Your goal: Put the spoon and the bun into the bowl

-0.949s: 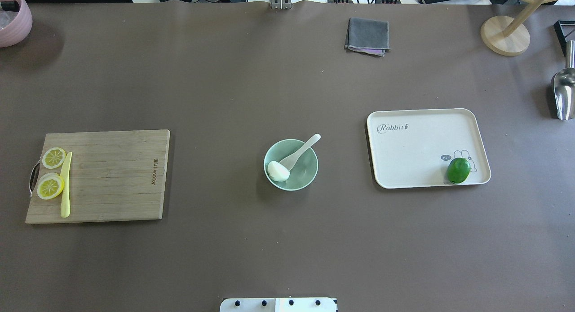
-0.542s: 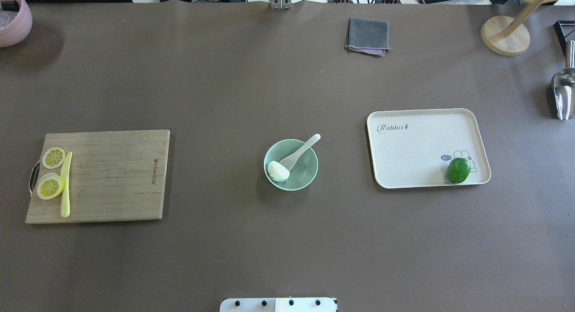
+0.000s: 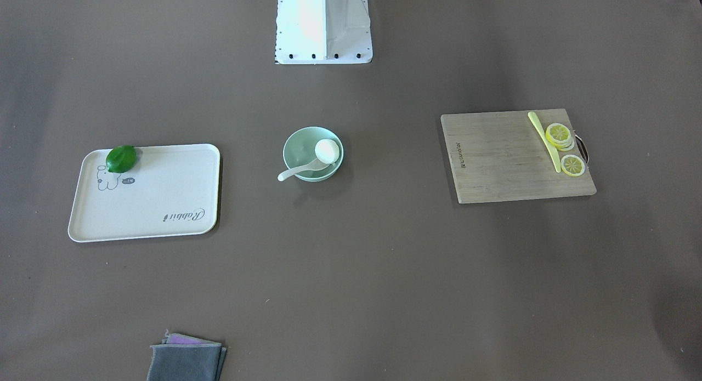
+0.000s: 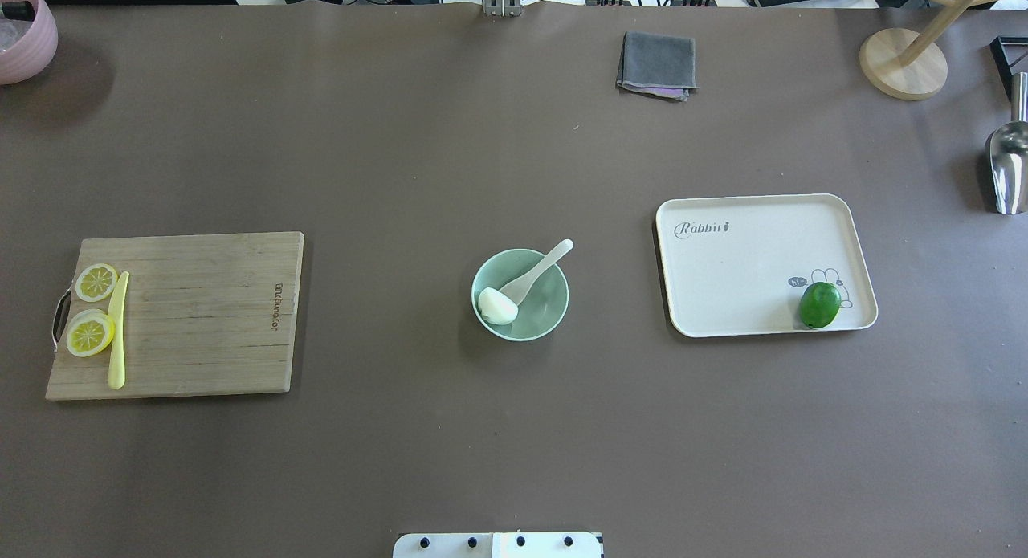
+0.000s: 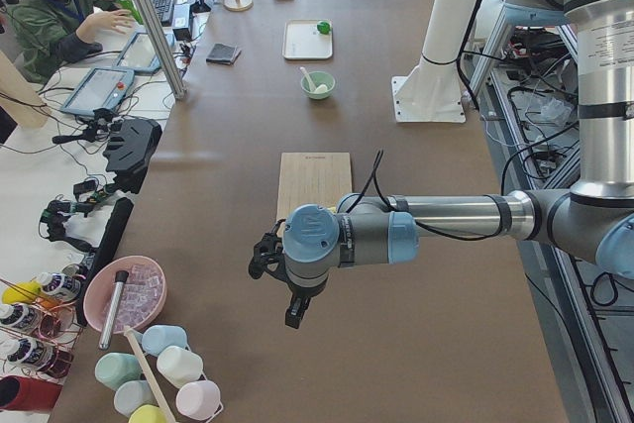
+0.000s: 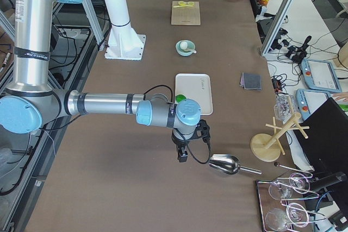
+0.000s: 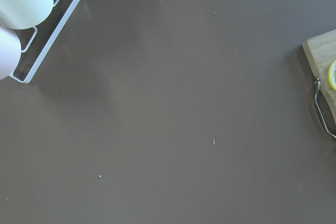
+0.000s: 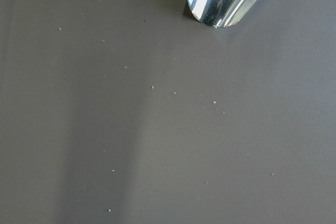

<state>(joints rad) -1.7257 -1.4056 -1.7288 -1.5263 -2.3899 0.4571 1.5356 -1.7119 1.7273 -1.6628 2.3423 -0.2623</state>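
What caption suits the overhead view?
A white steamed bun and white ceramic spoon rest in the round mint-green bowl.

Bowl (image 4: pixel 548 311): round, pale mint-green, plain sides. It stands upright on the surface, well apart from the left claw (image 5: pixel 293 316) and the right claw (image 6: pixel 182 157), between the two.

Bun (image 4: pixel 497 306): white, round. It lies inside the bowl, against the wall on the left claw's side.

Spoon (image 4: pixel 536 273): white. The scoop lies inside the bowl just beside the bun; the handle rests on the rim and projects outward toward the right claw's side.
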